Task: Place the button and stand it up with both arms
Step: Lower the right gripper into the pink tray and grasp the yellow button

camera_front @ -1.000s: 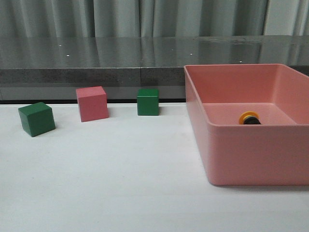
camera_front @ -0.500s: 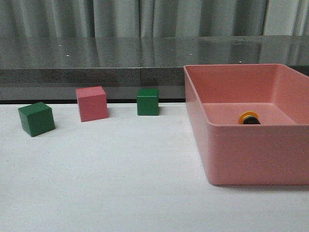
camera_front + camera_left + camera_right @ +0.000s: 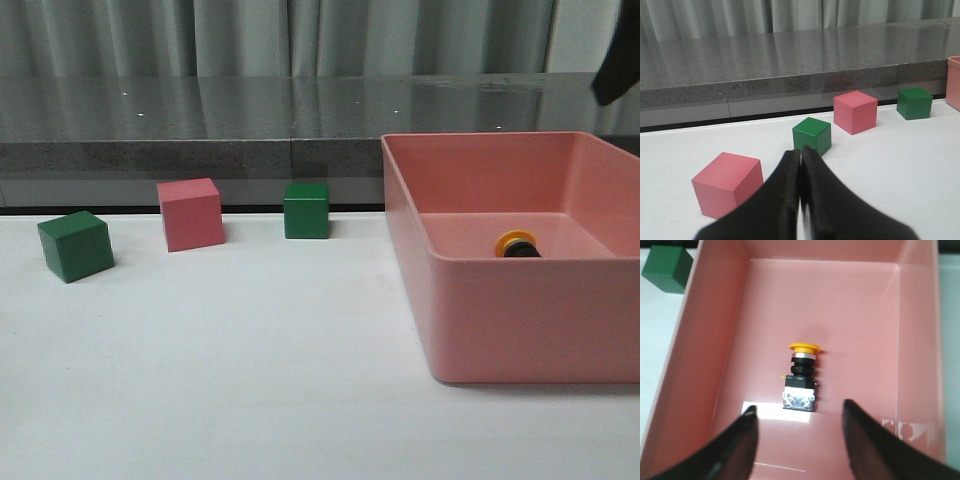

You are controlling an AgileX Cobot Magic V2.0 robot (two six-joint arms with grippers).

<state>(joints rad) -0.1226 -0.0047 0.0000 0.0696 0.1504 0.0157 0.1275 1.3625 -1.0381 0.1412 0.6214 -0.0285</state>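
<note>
The button (image 3: 800, 377) lies on its side on the floor of a pink bin (image 3: 715, 360), its yellow cap pointing away from the fingers and its clear base toward them. In the front view only its yellow cap and black body (image 3: 518, 245) show over the bin's front wall (image 3: 530, 320). My right gripper (image 3: 799, 411) is open above the bin, its two fingers spread to either side of the button's base and apart from it. A dark part of the right arm (image 3: 620, 60) shows at the top right of the front view. My left gripper (image 3: 801, 150) is shut and empty, well above the white table.
On the white table (image 3: 250, 380) stand a green cube (image 3: 75, 246), a pink cube (image 3: 190, 214) and a second green cube (image 3: 306, 210). The left wrist view shows a pink cube (image 3: 727, 184) close beside the fingers and a green cube (image 3: 812, 135) just beyond them. A grey ledge (image 3: 200, 130) runs behind.
A dark part of the right arm has come into the top right corner of the front view. The button and cubes have not moved.
</note>
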